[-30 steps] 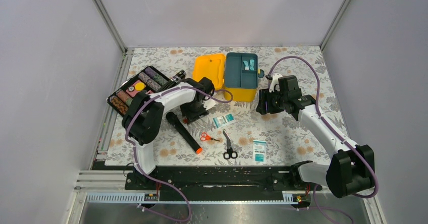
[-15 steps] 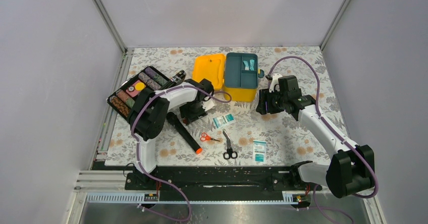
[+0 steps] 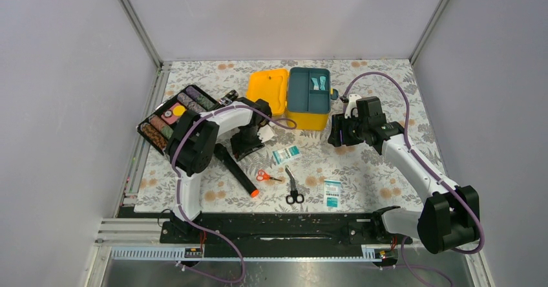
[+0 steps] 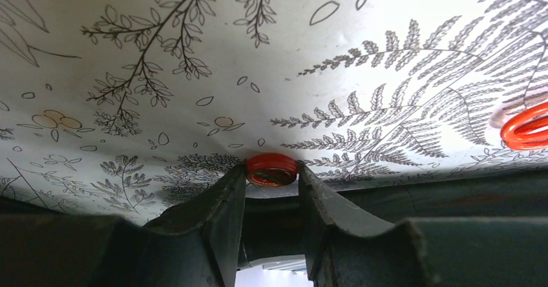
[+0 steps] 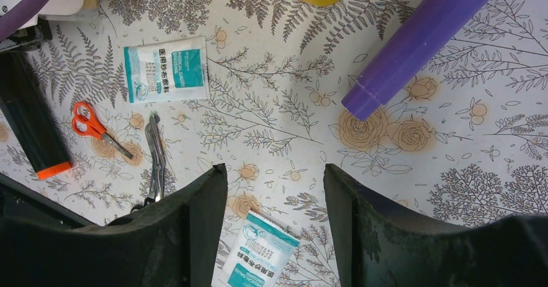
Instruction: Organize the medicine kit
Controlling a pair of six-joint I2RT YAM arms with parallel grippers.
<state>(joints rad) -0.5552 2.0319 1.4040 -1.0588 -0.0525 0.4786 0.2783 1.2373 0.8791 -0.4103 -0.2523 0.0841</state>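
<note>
Two robot arms, the left arm and the right arm, have smooth white tubular links joined by bulky black joints. A glossy purple cable loops along each. The left gripper and right gripper have matte black, tapered fingers.

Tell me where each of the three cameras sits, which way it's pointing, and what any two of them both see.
Top external: above and behind the bases, looking down at the table; both whole arms show, the medicine kit beyond them.
Left wrist: low over the table, looking down at it; the left gripper shows, fingers closed on a small red cap.
Right wrist: raised, looking down at the table; the right gripper shows, fingers open and empty.
Shared: the orange scissors lie in the top and right wrist views.
</note>
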